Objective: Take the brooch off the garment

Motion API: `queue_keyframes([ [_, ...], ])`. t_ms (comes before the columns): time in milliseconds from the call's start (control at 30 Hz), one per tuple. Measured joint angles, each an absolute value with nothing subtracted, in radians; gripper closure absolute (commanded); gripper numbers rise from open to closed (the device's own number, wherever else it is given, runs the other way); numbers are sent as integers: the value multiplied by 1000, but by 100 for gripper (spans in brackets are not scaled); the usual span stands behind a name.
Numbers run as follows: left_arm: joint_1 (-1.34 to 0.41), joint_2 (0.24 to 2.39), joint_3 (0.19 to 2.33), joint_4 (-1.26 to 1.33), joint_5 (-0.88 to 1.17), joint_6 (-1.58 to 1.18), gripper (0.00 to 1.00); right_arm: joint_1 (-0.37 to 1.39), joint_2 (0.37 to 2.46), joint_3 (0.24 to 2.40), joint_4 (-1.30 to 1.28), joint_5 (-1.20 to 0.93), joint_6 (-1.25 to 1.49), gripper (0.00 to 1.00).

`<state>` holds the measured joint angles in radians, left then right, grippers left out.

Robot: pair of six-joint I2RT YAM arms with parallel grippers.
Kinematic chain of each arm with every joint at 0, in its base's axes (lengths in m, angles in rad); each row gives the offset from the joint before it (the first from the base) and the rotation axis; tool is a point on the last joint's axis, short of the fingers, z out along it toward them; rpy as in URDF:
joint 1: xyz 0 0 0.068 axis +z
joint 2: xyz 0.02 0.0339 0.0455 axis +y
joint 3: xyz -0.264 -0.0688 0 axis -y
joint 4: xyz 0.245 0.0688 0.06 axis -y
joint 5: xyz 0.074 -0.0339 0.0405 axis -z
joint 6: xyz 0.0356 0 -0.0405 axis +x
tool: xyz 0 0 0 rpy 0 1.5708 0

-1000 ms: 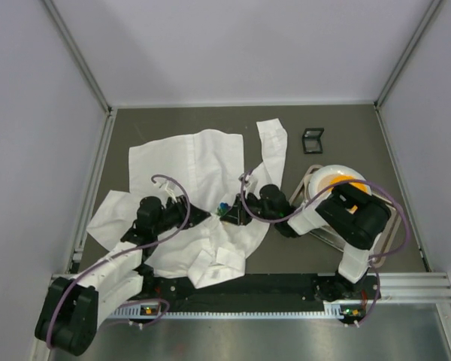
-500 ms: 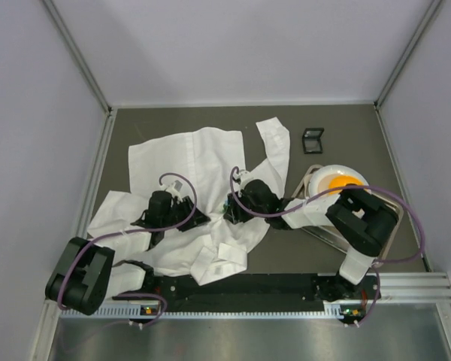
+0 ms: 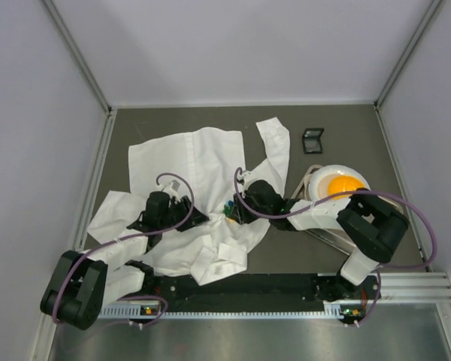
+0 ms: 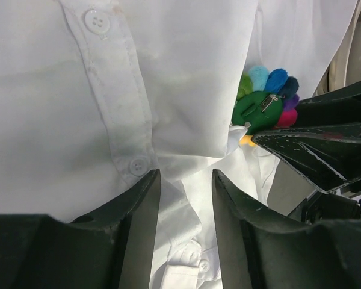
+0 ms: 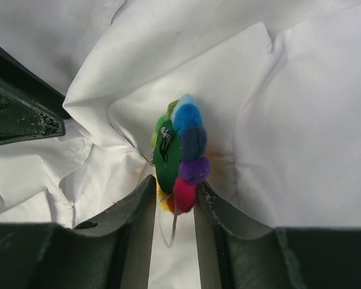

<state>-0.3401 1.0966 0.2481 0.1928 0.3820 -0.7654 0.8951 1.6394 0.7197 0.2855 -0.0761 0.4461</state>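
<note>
Garment (image 4: 168, 90): thin white woven cloth, matt, heavily creased, stitched placket. Its buttons (image 4: 96, 20) are white plastic with a slight gloss. Brooch (image 5: 183, 156): fuzzy pom-pom petals, matt, on a green felt-like backing, with a small shiny metal clasp (image 5: 165, 139). Fingers (image 5: 132, 223) of the right gripper (image 5: 174, 183) and fingers (image 4: 138, 211) of the left gripper (image 4: 185, 174) are dark hard plastic, dull, scuffed at the edges. Table (image 3: 338, 128): dark grey, matt. Frame rails (image 3: 406, 282): pale brushed metal. Cables (image 3: 413, 218): smooth purple sheath.
</note>
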Motion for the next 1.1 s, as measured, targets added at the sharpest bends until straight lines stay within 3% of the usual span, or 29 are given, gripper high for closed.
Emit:
queue_keyframes([
  [200,-340,1093,248,181,411,-810,63,900,1639,722,258,-65,440,89],
  [367,-340,1093,248,127,375,-844,60,918,1641,787,152,-27,426,90],
  [533,-340,1086,248,84,336,-889,59,945,1665,909,15,29,413,99],
  [1100,-342,1082,248,78,316,-921,55,1095,1862,1200,-393,476,331,100],
])
